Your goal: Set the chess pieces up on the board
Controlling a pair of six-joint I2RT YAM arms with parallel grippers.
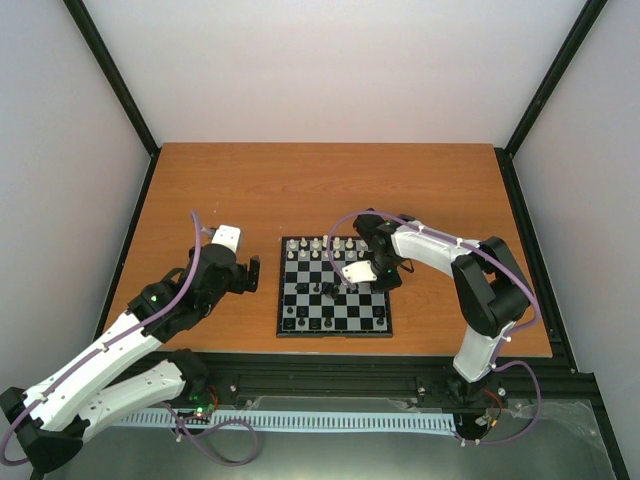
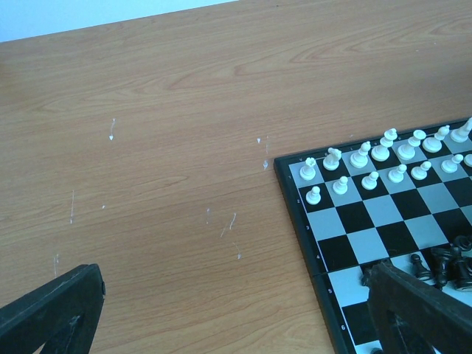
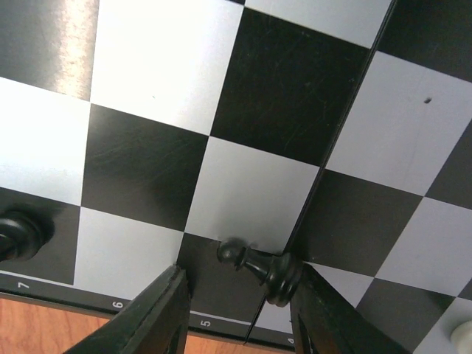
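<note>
Where the board (image 1: 368,318) lies on the table (image 2: 147,147), my right pincer (image 3: 237,289) hangs low over its squares, close to a numbered rim.

- Right pincer: jaws partly apart, not clenched. A black pawn (image 3: 259,267) lies tipped on its side between them, across the board's centre fold.
- The pawn's base sits against my right-hand finger (image 3: 324,313), or just beside it; I cannot tell if they touch. Its head points toward the other finger (image 3: 151,317), with a clear gap between. Nothing is grasped.
- A second black piece (image 3: 18,236) stands on a dark square along the same rim, well apart from the pawn.
- Left pincer (image 2: 236,284): spread fully wide and released, nothing between the fingers. It hovers over bare wood just beside the board's left edge. One finger (image 2: 413,313) overlaps the board's near corner in my wrist view.
- White pieces (image 2: 380,166): two tidy rows along the board's far edge, upright.
- Black pieces (image 1: 325,290): a loose cluster near the board's middle. A few dark figures are on the near row, too small to name.
</note>
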